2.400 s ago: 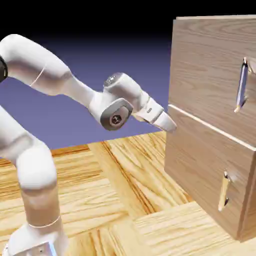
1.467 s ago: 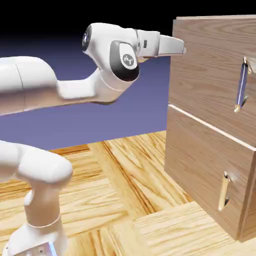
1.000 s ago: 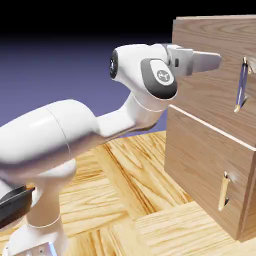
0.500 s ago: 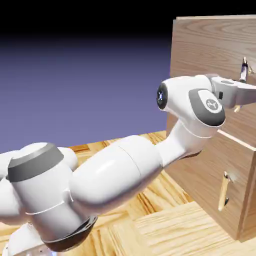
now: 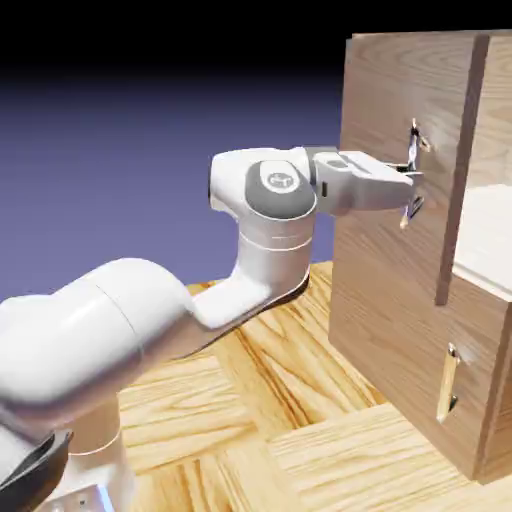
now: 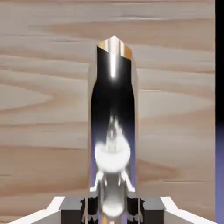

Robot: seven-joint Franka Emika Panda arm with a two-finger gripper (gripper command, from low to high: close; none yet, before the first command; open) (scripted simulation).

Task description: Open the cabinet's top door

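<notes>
Blue-violet backdrop [image 5: 150, 150] behind, wood-plank table [image 5: 250, 380] below. Nearest in the exterior view, rising from the lower left: white Franka arm [image 5: 150, 320], stretched level toward the right. At its end, gripper [image 5: 408, 185] pinched narrow on the bar handle [image 5: 413, 140] of the top door [image 5: 385, 90], with only the handle's upper and lower ends showing past the fingers. Same grip in the hand view: gripper [image 6: 113, 209] at the bottom edge, grey finger tips pressed against either side of the shiny handle [image 6: 113, 109], with wood grain of the top door [image 6: 43, 87] filling nearly everything beyond. Further right in the exterior view, the cabinet [image 5: 497, 90]: top door swung a little way off the body, its dark free edge standing proud and a pale strip of interior visible behind it. Below that, lower door [image 5: 400, 350] flush and shut, its small handle [image 5: 447, 383] untouched. Judged from this: reach and grasp done, pull begun, door only partly open. Left to do: probably carry the handle further out along the door's arc, away from the cabinet, until the panel stands wide, keeping the pinch firm so the slim bar does not slip. Cannot tell from either view where the hinge side stops the swing.
</notes>
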